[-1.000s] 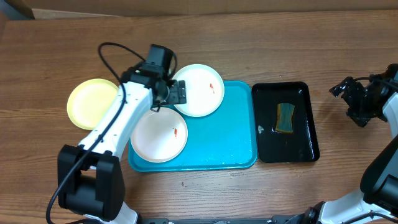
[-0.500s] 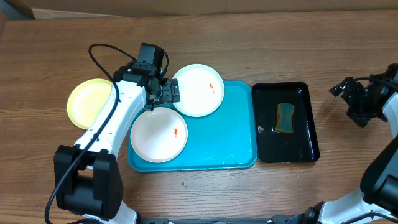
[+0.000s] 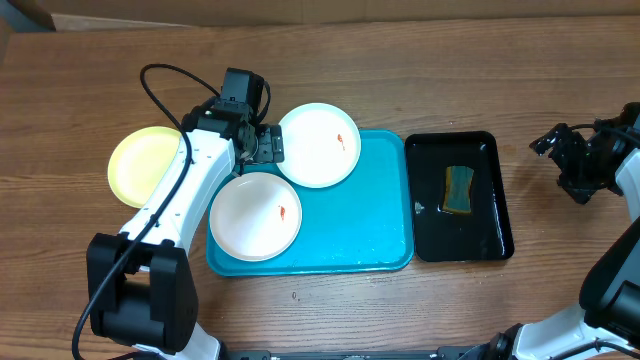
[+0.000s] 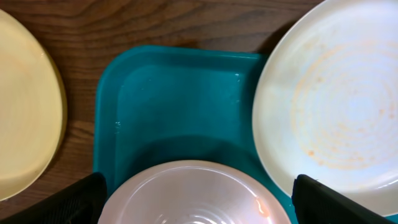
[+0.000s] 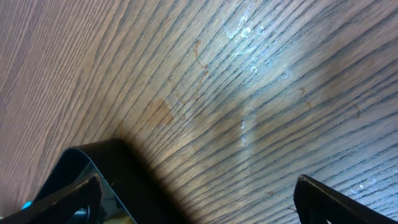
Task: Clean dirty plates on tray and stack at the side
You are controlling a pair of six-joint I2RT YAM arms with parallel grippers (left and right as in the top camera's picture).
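Left gripper (image 3: 268, 148) hangs over the upper-left corner of the big turquoise plastic tray (image 3: 370, 235), fingers wide apart and empty. The smeared round white plate (image 3: 318, 145) sits just right of it, overlapping the tray's top rim. Right gripper (image 3: 572, 165), also apart, is way off at the frame's right edge, so left's nearer. Since a second ago the left gripper has backed leftward off that plate's edge.

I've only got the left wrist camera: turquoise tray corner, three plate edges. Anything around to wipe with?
Observer: Yes, a green-and-yellow sponge lies in the glossy black rectangular tray, right of the turquoise plastic tray.
Operator: Which plates are dirty?
Observer: The far round white plate and the near round white plate each show an orange-red smear.
Operator: And the right arm?
Observer: The right pincer is open over the wooden table, right of the black tray.
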